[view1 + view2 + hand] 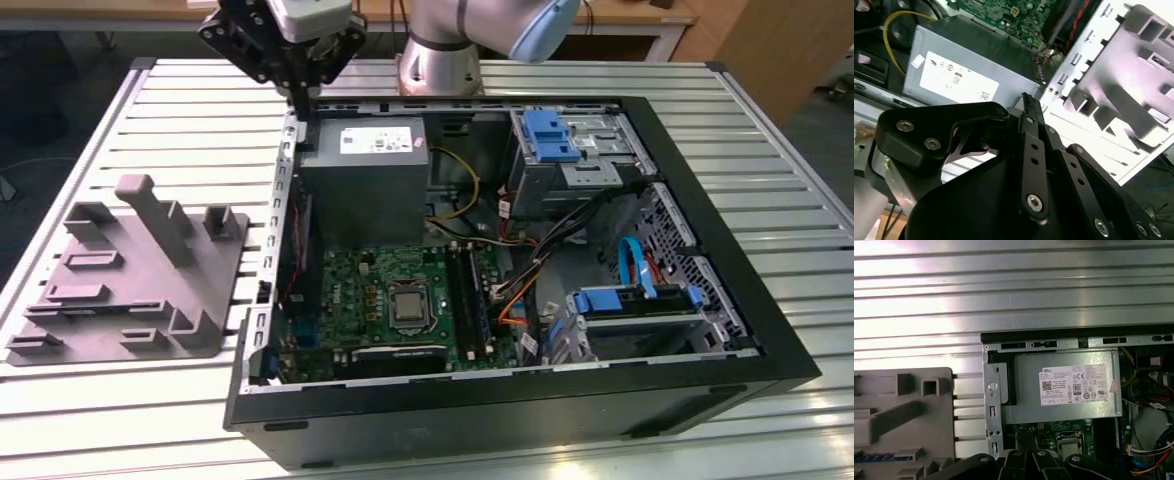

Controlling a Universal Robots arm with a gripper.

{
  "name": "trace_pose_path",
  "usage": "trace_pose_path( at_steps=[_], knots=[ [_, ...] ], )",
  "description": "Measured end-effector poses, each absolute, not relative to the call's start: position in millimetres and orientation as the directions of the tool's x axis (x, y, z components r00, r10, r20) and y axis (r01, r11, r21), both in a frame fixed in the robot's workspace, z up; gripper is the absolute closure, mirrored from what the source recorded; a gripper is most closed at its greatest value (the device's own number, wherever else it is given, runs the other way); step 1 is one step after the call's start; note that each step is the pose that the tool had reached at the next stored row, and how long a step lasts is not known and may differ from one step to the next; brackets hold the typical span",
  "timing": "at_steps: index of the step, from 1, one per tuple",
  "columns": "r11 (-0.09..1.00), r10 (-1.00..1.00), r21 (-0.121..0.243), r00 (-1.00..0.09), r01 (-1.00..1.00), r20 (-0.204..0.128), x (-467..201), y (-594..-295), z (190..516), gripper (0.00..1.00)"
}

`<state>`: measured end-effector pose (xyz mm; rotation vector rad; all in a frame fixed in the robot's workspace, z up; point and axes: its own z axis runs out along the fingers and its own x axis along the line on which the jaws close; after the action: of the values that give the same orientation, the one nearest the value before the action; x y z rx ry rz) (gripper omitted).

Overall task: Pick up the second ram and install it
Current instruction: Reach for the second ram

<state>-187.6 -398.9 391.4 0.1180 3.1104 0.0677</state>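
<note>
My gripper (pixel 310 98) hangs over the back left corner of the open computer case (pixel 694 180), just above the grey power-supply box (pixel 363 175). Its fingers come together to a point with nothing between them, as the second wrist view also shows near the gripper (pixel 1028 102). In the first wrist view a thin dark blue strip, the second ram (pixel 881 457), lies edge-up in a slot of the grey holder (pixel 904 405). That holder (pixel 134 270) sits on the table at the exterior view's left of the case. The green motherboard (pixel 387 295) with its long black memory slots (pixel 463 290) lies inside the case.
The case wall (pixel 284 190) stands between the holder and the power supply. Yellow and orange cables (pixel 467 180) run beside the supply. Blue-tabbed drive bays (pixel 554 135) fill the far right of the case. The slatted metal table (pixel 174 110) extends around everything.
</note>
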Motion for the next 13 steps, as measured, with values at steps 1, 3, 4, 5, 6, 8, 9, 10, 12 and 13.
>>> trace_pose_path(
  at_steps=[1, 3, 4, 5, 6, 8, 9, 10, 12, 13],
  knots=[
    [0.996, 0.076, 0.045, -0.997, 0.075, -0.027, -190.9, -398.9, 391.3, 0.89],
    [0.996, 0.076, 0.045, -0.997, 0.075, -0.027, -196.9, -398.9, 391.0, 0.89],
    [0.996, 0.076, 0.045, -0.997, 0.075, -0.027, -199.5, -398.9, 390.9, 0.89],
    [0.996, 0.076, 0.044, -0.997, 0.075, -0.027, -202.1, -398.9, 390.9, 0.89],
    [0.996, 0.076, 0.044, -0.997, 0.075, -0.027, -205.0, -398.9, 390.7, 0.89],
    [0.996, 0.076, 0.045, -0.997, 0.075, -0.027, -210.3, -398.9, 390.4, 0.89],
    [0.996, 0.076, 0.045, -0.997, 0.075, -0.027, -213.0, -398.9, 390.2, 0.89],
    [0.996, 0.076, 0.045, -0.997, 0.075, -0.027, -215.8, -398.9, 390.1, 0.89],
    [0.996, 0.076, 0.045, -0.997, 0.075, -0.027, -221.5, -398.9, 389.6, 0.89],
    [0.996, 0.076, 0.045, -0.997, 0.075, -0.027, -224.5, -398.9, 389.4, 0.89]
  ],
)
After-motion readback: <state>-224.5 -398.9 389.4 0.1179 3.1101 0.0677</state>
